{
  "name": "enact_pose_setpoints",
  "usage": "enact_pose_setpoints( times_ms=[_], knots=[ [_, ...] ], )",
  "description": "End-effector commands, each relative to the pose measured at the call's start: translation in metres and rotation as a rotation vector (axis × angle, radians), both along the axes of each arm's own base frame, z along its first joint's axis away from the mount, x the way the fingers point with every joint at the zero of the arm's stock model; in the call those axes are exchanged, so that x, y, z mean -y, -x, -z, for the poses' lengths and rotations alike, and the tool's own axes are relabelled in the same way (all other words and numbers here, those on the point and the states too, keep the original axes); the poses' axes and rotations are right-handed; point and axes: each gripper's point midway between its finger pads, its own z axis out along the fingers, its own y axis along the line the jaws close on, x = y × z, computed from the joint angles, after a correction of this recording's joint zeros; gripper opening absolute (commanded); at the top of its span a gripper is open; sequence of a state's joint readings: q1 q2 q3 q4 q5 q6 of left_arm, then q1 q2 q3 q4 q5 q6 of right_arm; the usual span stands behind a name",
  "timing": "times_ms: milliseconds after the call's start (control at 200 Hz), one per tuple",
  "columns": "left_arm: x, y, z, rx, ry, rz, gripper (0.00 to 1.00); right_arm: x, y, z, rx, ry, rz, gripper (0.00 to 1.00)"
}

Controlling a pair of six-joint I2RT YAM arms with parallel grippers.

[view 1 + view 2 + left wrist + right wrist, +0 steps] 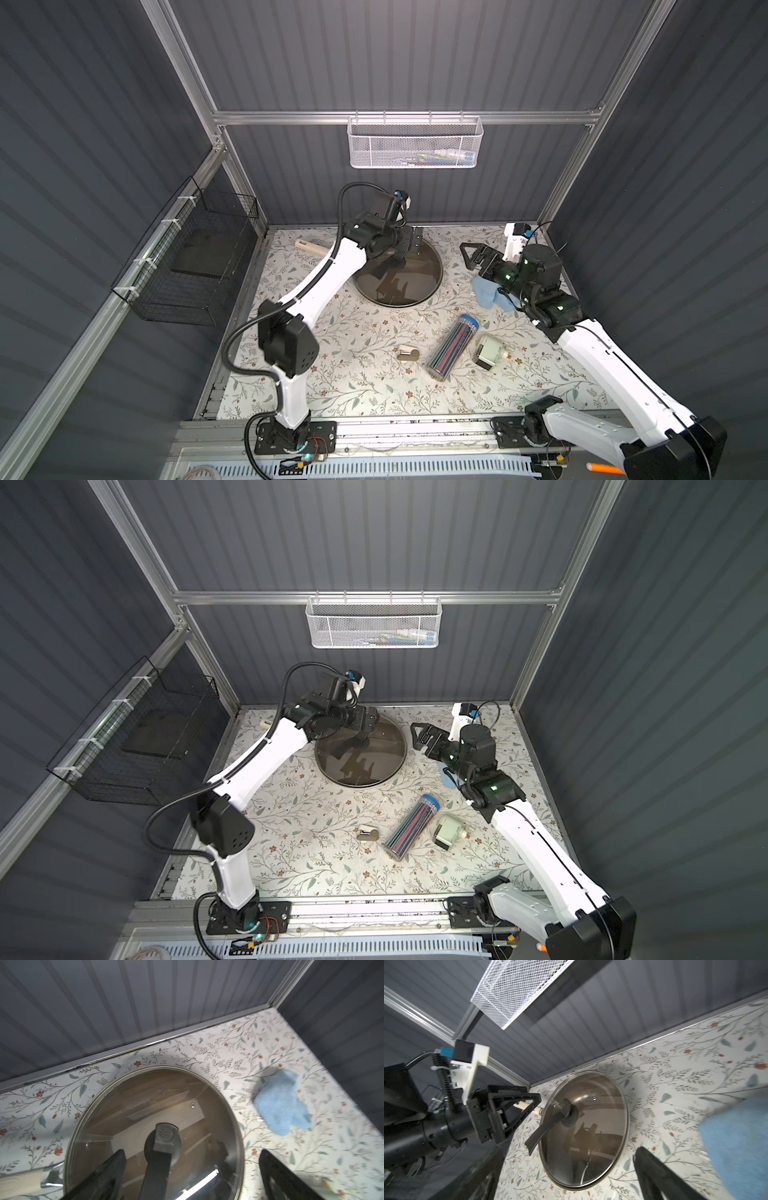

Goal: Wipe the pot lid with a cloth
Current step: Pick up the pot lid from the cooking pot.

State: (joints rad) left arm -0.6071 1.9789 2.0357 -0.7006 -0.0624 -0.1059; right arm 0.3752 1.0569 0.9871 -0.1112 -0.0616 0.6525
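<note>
In both top views the left gripper [409,245] hangs with jaws apart over the far part of the large round clear glass pot lid [409,278] with a metal rim, holding nothing. The right gripper [419,739], jaws also spread and empty, sits just beside the lid's rim; the small light blue fabric cloth [486,293] lies on the floral desk [357,365] beneath its wrist.

In the left wrist view, the lid's black handle [161,1147] lies between the gripper's spread fingers [108,1174], the cloth off beyond one finger.

In the right wrist view, the cloth [737,1147] lies off beyond the right finger, the lid [591,1126] ahead.
</note>
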Motion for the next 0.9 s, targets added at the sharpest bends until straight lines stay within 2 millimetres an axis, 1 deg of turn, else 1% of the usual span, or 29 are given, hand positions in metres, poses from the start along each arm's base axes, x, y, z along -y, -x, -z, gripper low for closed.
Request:
enact_pose_setpoints(
  times_ms=[0,95,200,325,490,520,590,625,755,815,895],
  knots=[
    [-0.025,-0.002,0.045,-0.077,-0.302,0.051,1.0,0.024,0.003,0.012,-0.013,0.097,0.101,0.99],
    [-0.025,-0.016,0.052,-0.051,-0.362,0.056,1.0,0.031,0.009,0.018,-0.015,0.093,0.131,0.99],
    [-0.032,-0.021,0.064,-0.056,-0.424,0.043,1.0,0.037,0.014,0.026,-0.031,0.09,0.155,0.99],
    [-0.035,-0.009,0.079,-0.113,-0.441,0.066,0.95,0.042,0.017,0.037,-0.057,0.075,0.181,0.99],
    [-0.038,0.015,0.103,-0.207,-0.437,0.119,0.89,0.044,0.016,0.047,-0.083,0.074,0.201,0.99],
    [-0.042,0.023,0.109,-0.243,-0.455,0.129,0.88,0.044,0.016,0.048,-0.088,0.075,0.201,0.99],
    [-0.045,0.03,0.117,-0.28,-0.474,0.148,0.83,0.044,0.014,0.05,-0.094,0.076,0.205,0.99],
    [-0.045,0.031,0.12,-0.292,-0.478,0.15,0.79,0.044,0.013,0.051,-0.098,0.076,0.205,0.99],
    [-0.041,0.03,0.125,-0.314,-0.48,0.163,0.61,0.042,0.011,0.054,-0.111,0.071,0.207,0.99],
    [-0.039,0.028,0.126,-0.315,-0.479,0.168,0.58,0.042,0.01,0.056,-0.117,0.067,0.207,0.99],
    [-0.037,0.023,0.128,-0.309,-0.477,0.168,0.43,0.042,0.009,0.058,-0.122,0.065,0.212,0.99]
  ],
)
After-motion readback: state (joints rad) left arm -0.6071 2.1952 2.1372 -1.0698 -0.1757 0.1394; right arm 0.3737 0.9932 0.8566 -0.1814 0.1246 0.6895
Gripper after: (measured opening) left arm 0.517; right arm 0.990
